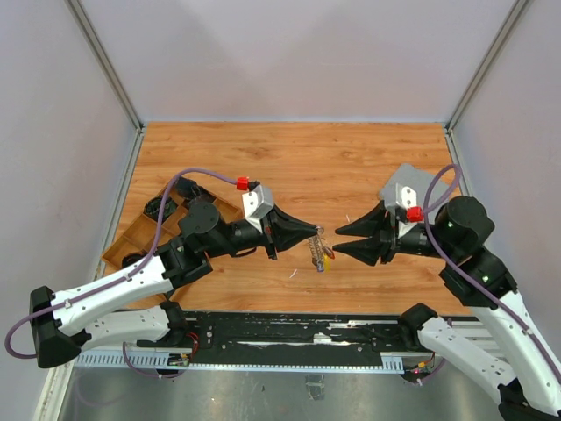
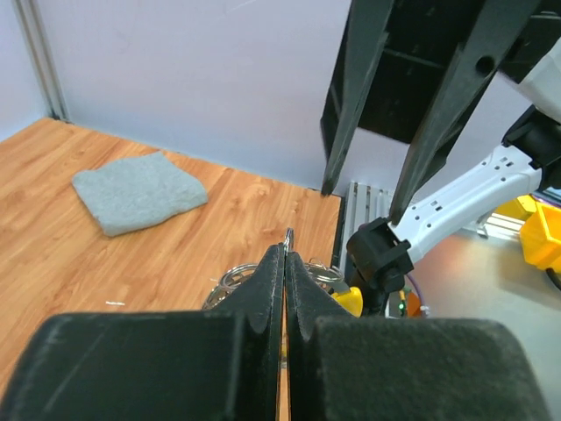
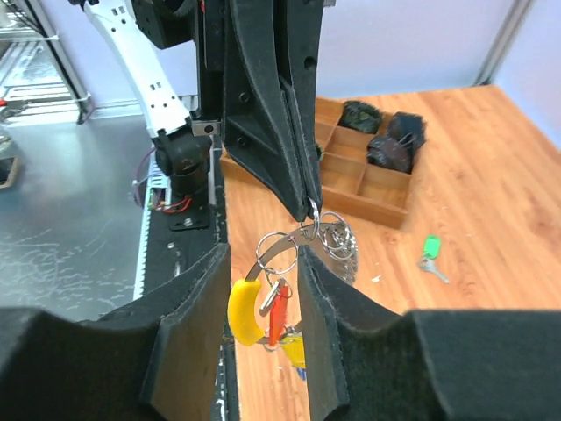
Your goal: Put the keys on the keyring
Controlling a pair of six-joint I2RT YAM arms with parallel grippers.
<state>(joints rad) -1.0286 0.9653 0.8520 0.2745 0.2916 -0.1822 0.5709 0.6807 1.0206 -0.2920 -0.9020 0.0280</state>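
Observation:
My left gripper [image 1: 316, 231] is shut on the keyring [image 3: 302, 235], pinching a thin silver ring at its tip [image 2: 286, 254] and holding it above the table. Chain loops, a yellow curved piece [image 3: 243, 309], a red-headed key [image 3: 277, 314] and a yellow-headed key hang below it. My right gripper [image 1: 337, 242] is open, facing the left one. In the right wrist view the hanging bunch sits between its fingers [image 3: 261, 263]. A loose green-headed key [image 3: 429, 250] lies on the wood beyond.
A grey cloth [image 1: 405, 189] lies at the right, behind my right arm, and also shows in the left wrist view [image 2: 136, 190]. A wooden compartment tray [image 1: 145, 235] with dark items stands at the left edge. Side walls enclose the table.

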